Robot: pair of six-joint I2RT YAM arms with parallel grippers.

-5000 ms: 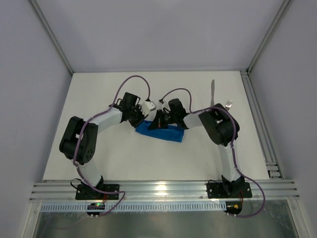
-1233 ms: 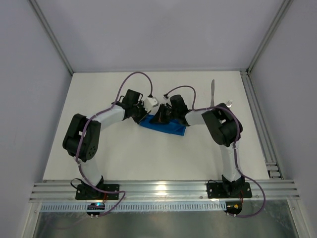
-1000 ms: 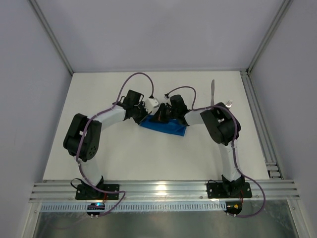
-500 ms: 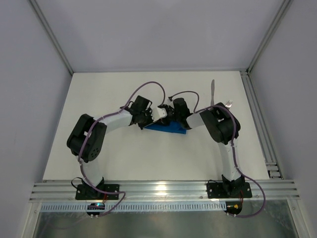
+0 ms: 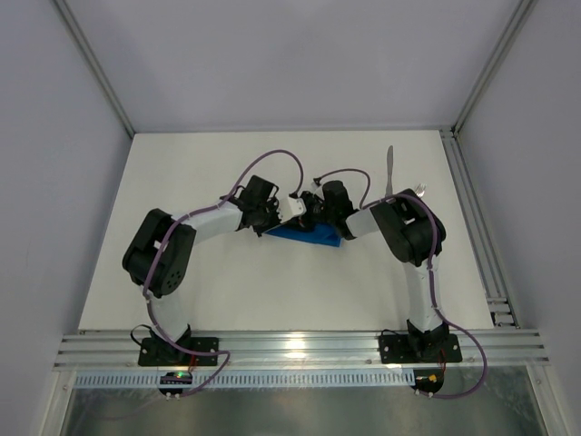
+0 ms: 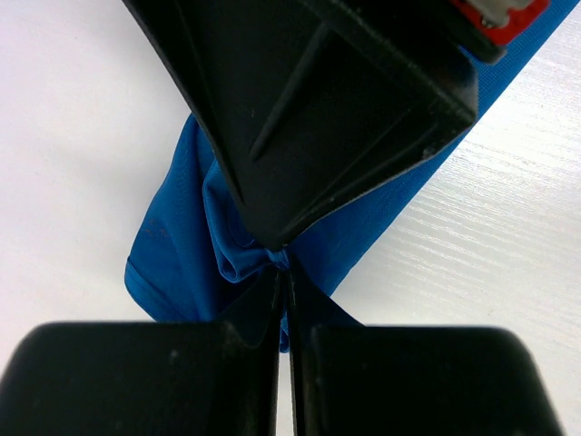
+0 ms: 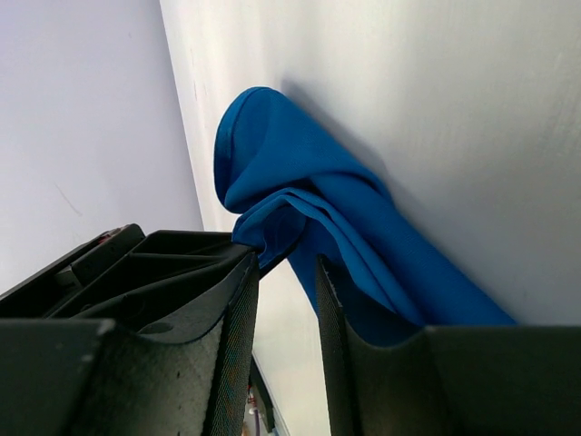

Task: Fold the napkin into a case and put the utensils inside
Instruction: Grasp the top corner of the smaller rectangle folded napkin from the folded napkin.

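The bright blue napkin (image 5: 313,237) lies bunched into a narrow folded strip at mid-table, between the two wrists. My left gripper (image 5: 289,221) (image 6: 284,272) is shut on a gathered fold of the napkin (image 6: 182,245). Facing it, my right gripper (image 5: 309,218) (image 7: 286,272) stands open with its fingers a little apart. The napkin (image 7: 309,200) drapes past its right finger, and bare table shows in the gap. Behind the right arm, away from the cloth, lie the utensils. The knife (image 5: 389,170) points away from the arms, and the fork (image 5: 418,192) lies beside it.
An aluminium rail (image 5: 467,200) runs along the table's right edge. More rails (image 5: 300,350) cross the front by the arm bases. Grey walls close in the back and both sides. The two grippers almost touch over the napkin.
The right gripper has opened and let go of the napkin. The left arm has moved slightly right with the cloth still pinched.
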